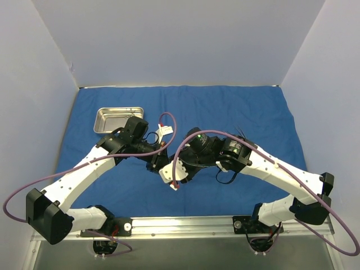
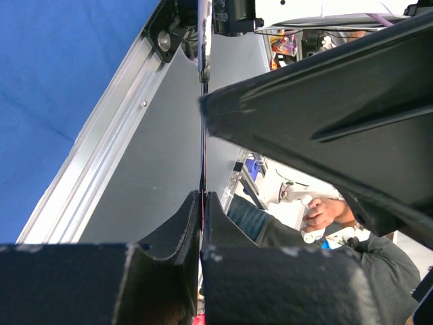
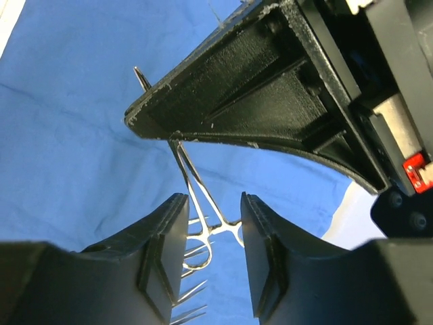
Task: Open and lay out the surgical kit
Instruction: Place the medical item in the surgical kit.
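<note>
Surgical kit instrument (image 3: pixel 193 179) — left gripper (image 2: pixel 202 196) pinches tip end, right gripper (image 3: pixel 212 198) half-open astride handles (image 3: pixel 218 227).

The left arm (image 1: pixel 84 169) and right arm (image 1: pixel 281 169) had white shells dotted with dark screws, black joints, looping mauve cables (image 1: pixel 167 114), and a black left gripper (image 2: pixel 201 203) and right gripper (image 3: pixel 213 223).

Yeah, we can't read any text, brand or number in any of the views. There's a small white tag (image 1: pixel 165 131) in the overhead shot, but whatever's on it is way too tiny for us.
</note>
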{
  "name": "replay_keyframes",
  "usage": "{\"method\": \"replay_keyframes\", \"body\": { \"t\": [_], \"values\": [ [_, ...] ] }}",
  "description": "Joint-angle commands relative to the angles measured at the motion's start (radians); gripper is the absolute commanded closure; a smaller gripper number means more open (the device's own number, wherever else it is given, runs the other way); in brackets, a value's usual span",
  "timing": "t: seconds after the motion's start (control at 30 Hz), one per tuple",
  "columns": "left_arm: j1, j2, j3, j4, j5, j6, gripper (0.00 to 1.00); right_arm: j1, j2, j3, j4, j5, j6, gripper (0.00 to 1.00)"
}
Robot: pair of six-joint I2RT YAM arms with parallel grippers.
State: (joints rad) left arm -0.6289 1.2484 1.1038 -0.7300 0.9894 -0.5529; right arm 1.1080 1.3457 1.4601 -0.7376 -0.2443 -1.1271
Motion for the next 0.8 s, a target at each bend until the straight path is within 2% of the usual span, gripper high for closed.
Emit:
{"method": "replay_keyframes", "body": {
  "t": [0.0,0.23,0.3,0.33,0.4,0.43,0.47,0.57,0.6,0.67,0.7,0.73,0.77],
  "values": [
    [-0.008,0.011,0.053,0.007,0.040,0.024,0.98,0.010,0.024,-0.014,0.006,-0.013,0.016,0.64],
    [-0.009,0.017,0.073,0.020,0.064,0.015,0.98,0.012,0.033,-0.046,0.035,0.000,0.039,0.77],
    [-0.011,0.020,0.071,0.043,0.071,-0.002,0.98,0.012,0.036,-0.053,0.040,0.023,0.046,0.89],
    [-0.011,0.023,0.074,0.043,0.069,-0.001,0.98,0.012,0.036,-0.055,0.043,0.033,0.052,1.00],
    [-0.006,0.034,0.082,0.018,0.057,0.016,0.95,0.009,0.041,-0.058,0.056,0.063,0.088,1.00],
    [-0.002,0.036,0.088,0.000,0.040,0.025,0.87,0.004,0.043,-0.058,0.064,0.074,0.114,1.00],
    [0.008,0.036,0.094,-0.029,0.016,0.037,0.64,0.000,0.052,-0.057,0.073,0.082,0.145,1.00],
    [0.101,0.005,0.062,-0.013,-0.038,0.033,0.44,-0.051,0.058,-0.067,0.099,0.008,0.263,1.00],
    [0.179,-0.013,0.053,-0.023,-0.073,0.041,0.33,-0.069,0.061,-0.075,0.116,-0.019,0.292,1.00],
    [0.245,-0.030,0.076,-0.113,-0.159,0.100,0.05,-0.114,0.072,-0.105,0.153,-0.053,0.421,1.00],
    [0.274,-0.044,0.121,-0.146,-0.219,0.125,0.06,-0.126,0.078,-0.115,0.190,-0.059,0.467,1.00],
    [0.329,-0.050,0.149,-0.176,-0.354,0.146,0.06,-0.144,0.084,-0.136,0.208,-0.061,0.518,1.00],
    [0.365,-0.059,0.181,-0.239,-0.427,0.181,0.06,-0.157,0.098,-0.145,0.227,-0.070,0.620,1.00]
  ]
}}
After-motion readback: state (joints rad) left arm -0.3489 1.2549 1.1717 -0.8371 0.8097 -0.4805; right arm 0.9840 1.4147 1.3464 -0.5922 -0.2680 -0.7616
